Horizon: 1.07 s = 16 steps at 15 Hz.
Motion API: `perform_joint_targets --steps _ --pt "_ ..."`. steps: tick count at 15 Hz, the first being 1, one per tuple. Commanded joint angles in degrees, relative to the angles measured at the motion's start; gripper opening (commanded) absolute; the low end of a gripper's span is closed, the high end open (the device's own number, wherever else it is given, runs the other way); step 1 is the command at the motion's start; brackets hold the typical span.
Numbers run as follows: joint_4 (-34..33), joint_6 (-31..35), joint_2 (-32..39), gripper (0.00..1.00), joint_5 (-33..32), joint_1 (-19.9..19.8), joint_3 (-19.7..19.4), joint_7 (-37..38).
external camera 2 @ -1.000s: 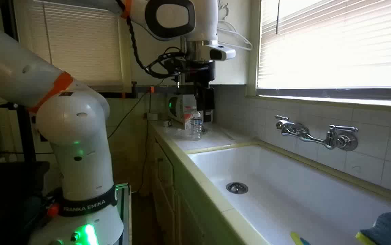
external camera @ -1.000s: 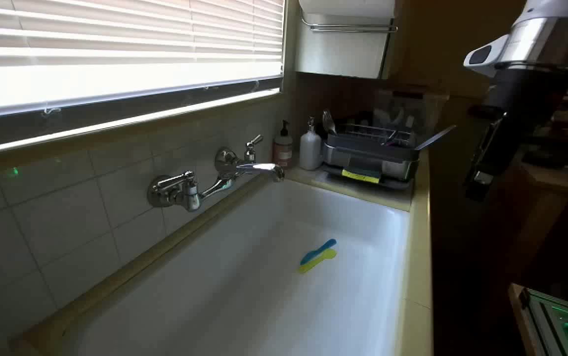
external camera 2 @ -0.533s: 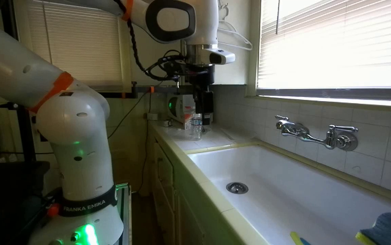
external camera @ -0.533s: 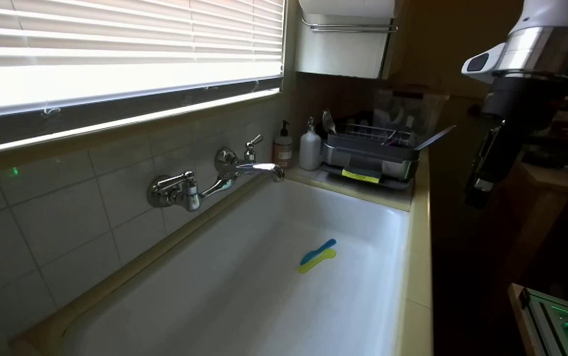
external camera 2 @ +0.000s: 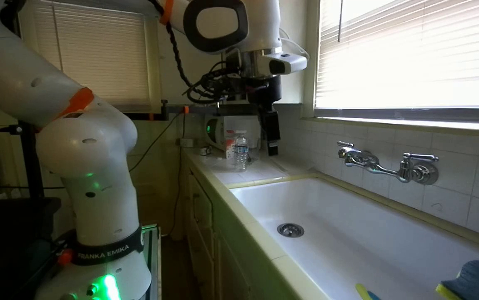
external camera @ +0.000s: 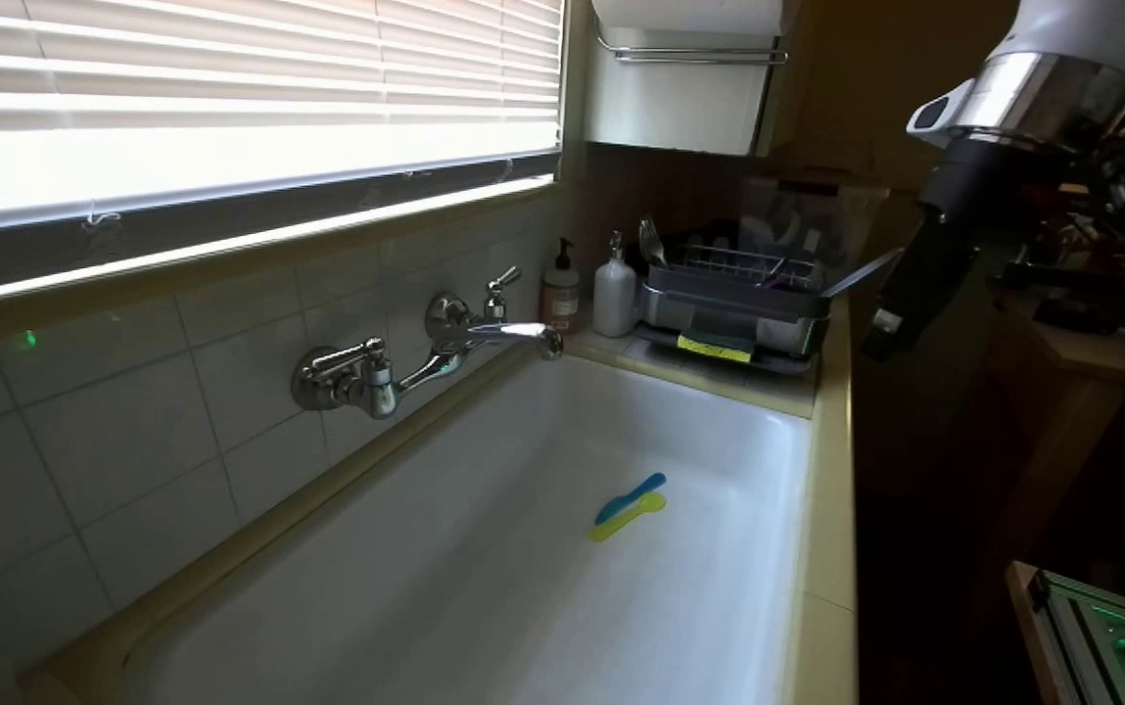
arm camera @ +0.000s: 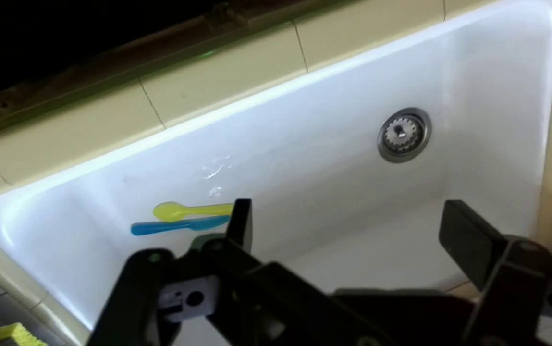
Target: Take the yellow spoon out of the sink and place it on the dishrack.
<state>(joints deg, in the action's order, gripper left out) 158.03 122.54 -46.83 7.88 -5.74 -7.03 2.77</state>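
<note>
Yellow spoon [arm camera: 191, 210] (blue utensil [arm camera: 179, 224] alongside), open room, sink walls [arm camera: 501, 96] apart

In an exterior view the camera looks down along the sink [external camera: 464, 607] toward the dishrack [external camera: 743, 296], with the tap [external camera: 378, 390] on the left; in an exterior view facing roughly opposite, toward the drain [external camera 2: 290, 230], the tap is on the right. Both share the sink and tap; the wrist view, close behind the gripper [arm camera: 345, 223], looks steeply down and also shows that drain.
</note>
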Motion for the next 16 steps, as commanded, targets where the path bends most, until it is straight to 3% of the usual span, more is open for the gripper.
perform_joint_targets --steps 1,16 --pt "-2.6 5.6 8.7 1.0 1.1 -1.8 -2.1 0.0" --pt "-12.2 21.6 38.4 1.0 0.4 -3.9 -3.0 2.2"
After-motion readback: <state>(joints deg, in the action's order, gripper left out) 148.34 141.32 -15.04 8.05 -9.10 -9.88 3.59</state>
